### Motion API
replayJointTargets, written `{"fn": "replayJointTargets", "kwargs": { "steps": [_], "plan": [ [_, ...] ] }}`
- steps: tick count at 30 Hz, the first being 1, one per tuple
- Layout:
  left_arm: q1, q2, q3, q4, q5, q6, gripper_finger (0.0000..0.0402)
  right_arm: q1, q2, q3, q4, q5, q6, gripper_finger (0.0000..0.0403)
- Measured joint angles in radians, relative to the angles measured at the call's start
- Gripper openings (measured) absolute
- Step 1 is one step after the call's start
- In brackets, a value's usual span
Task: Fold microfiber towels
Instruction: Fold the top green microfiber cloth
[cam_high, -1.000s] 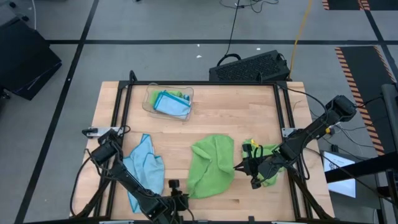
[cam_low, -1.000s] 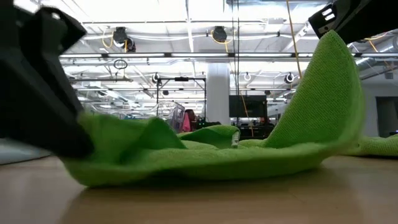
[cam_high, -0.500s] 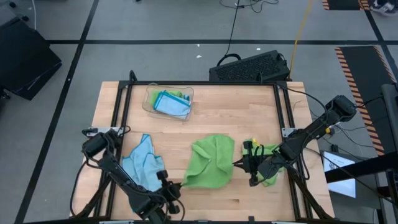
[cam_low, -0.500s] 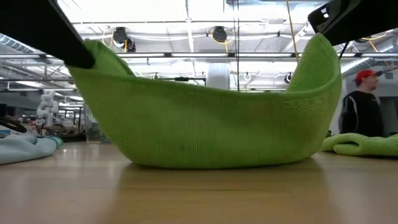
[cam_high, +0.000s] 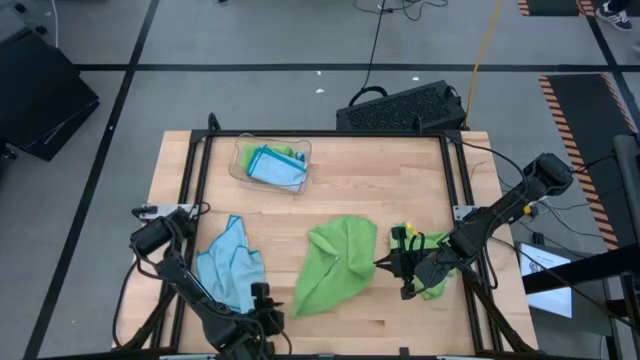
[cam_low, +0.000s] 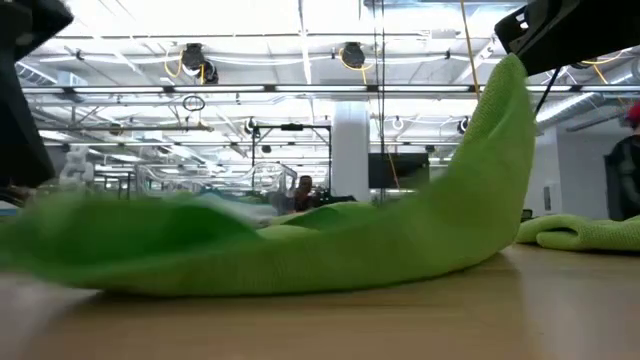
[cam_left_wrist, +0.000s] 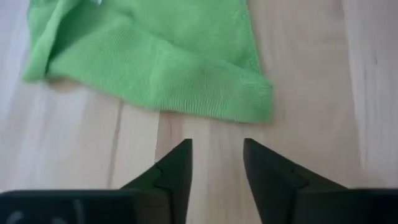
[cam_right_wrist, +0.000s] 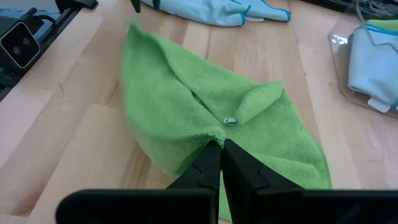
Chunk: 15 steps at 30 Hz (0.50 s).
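A lime green microfiber towel (cam_high: 335, 265) lies crumpled at the table's middle near side. My right gripper (cam_high: 382, 266) is shut on the towel's right end, which rises off the wood (cam_low: 512, 75). My left gripper (cam_left_wrist: 217, 155) stands open just short of the towel's near left corner (cam_left_wrist: 258, 106). That corner lies flat on the table, and the fingers touch nothing. A light blue towel (cam_high: 232, 265) lies bunched on the left, beside my left arm. My right gripper pinches an edge of the green towel at its right end (cam_right_wrist: 214, 132) between its two shut fingers. The fingers slant down from the table's right side. That end is held up off the table, and the cloth slopes down from it to lie on the wood.
Under my right arm lies a second green towel (cam_high: 428, 248). A clear plastic tray (cam_high: 244, 168) with folded blue cloth stands at the far left. Bare wood lies between the tray and the towels. A person shows at the right edge of the low view (cam_low: 625, 180).
My left gripper lifted the towel's near left corner and drew it toward the table's left, so the cloth hung taut between both grippers. It then opened and let go. That end has fallen flat on the table, while the right end stays raised.
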Motion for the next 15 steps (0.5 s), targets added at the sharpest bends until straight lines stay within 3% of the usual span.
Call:
{"fn": "replayJointTargets", "kwargs": {
  "steps": [4,10,15],
  "plan": [
    [-0.016,0.000,0.023,0.020,0.000,0.179,0.0181,0.000,0.000,0.000,0.000,0.000,0.000,0.0004],
    [-0.021,0.000,0.063,0.272,0.020,0.684,0.0219,0.000,0.000,0.000,0.000,0.000,0.000,0.0004],
    [0.028,0.000,0.074,0.348,0.163,0.927,0.0227,0.000,0.000,0.000,0.001,0.001,0.000,0.0004]
  ]
}}
